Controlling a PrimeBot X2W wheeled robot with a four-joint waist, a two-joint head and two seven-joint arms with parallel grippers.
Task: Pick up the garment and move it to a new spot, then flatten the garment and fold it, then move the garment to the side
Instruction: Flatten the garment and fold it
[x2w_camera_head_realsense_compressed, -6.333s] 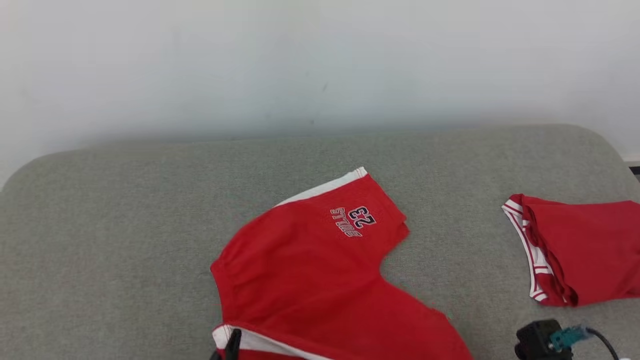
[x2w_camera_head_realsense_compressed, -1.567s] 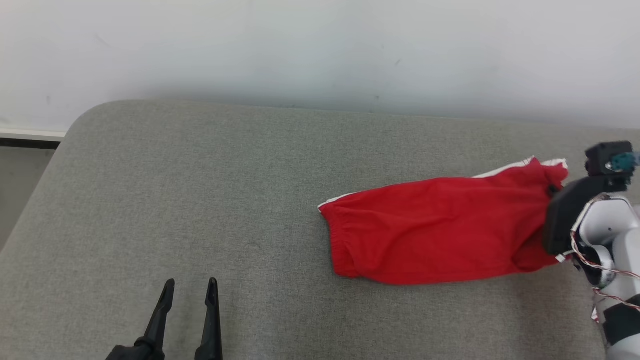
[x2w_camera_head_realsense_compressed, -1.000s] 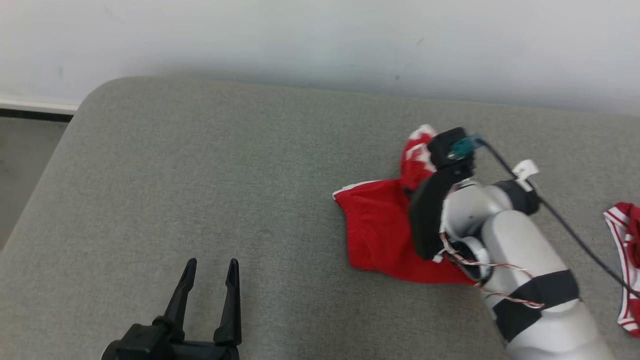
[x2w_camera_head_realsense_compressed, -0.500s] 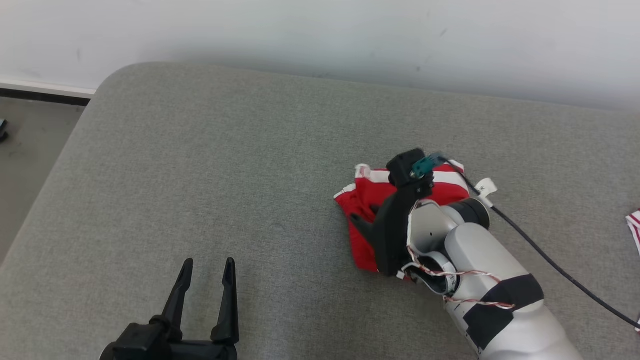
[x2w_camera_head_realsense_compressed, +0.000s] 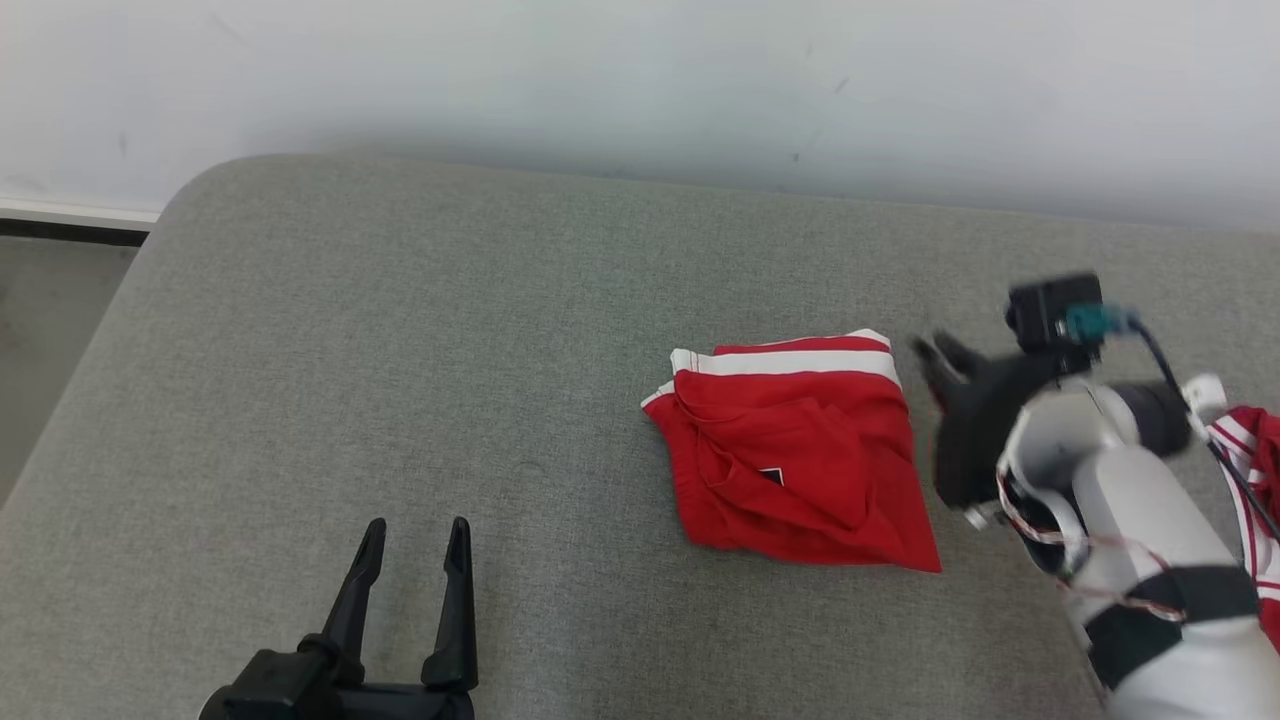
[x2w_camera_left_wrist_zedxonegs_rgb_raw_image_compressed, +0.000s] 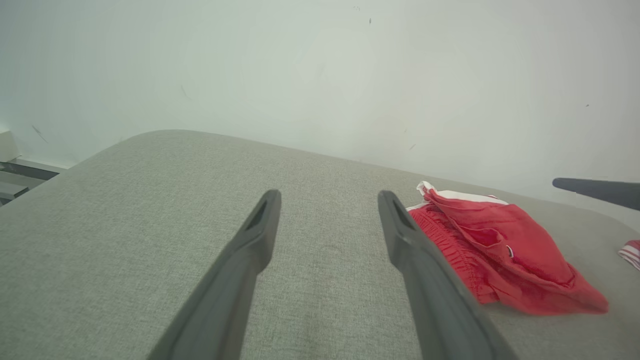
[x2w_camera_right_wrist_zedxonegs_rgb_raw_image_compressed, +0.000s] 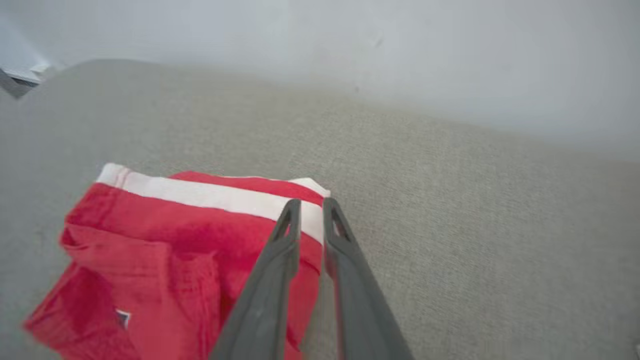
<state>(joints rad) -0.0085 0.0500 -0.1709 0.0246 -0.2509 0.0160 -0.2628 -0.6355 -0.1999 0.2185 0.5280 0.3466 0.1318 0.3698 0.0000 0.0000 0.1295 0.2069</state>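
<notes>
Left gripper (x2w_camera_head_realsense_compressed: 417, 527) is hanging spread and empty over the near-left part of the grey cushion (x2w_camera_head_realsense_compressed: 400, 300). We are seeing the red garment (x2w_camera_head_realsense_compressed: 800, 460) lying just right of the cushion's middle, now doubled into a compact square and released. Right gripper (x2w_camera_head_realsense_compressed: 932, 348), on it a moment ago, is pulling off toward the cushion's right end, fingers slightly parted, holding nothing. We are reading the fold as done, with moving it aside remaining.

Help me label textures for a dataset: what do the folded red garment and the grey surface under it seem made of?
Red garment: thin matte cloth, perhaps cotton or polyester; it creases softly and lies limp. Grey surface: coarse woven upholstery fabric, matte, probably padded; a fine weave grain and a rounded corner show.
</notes>
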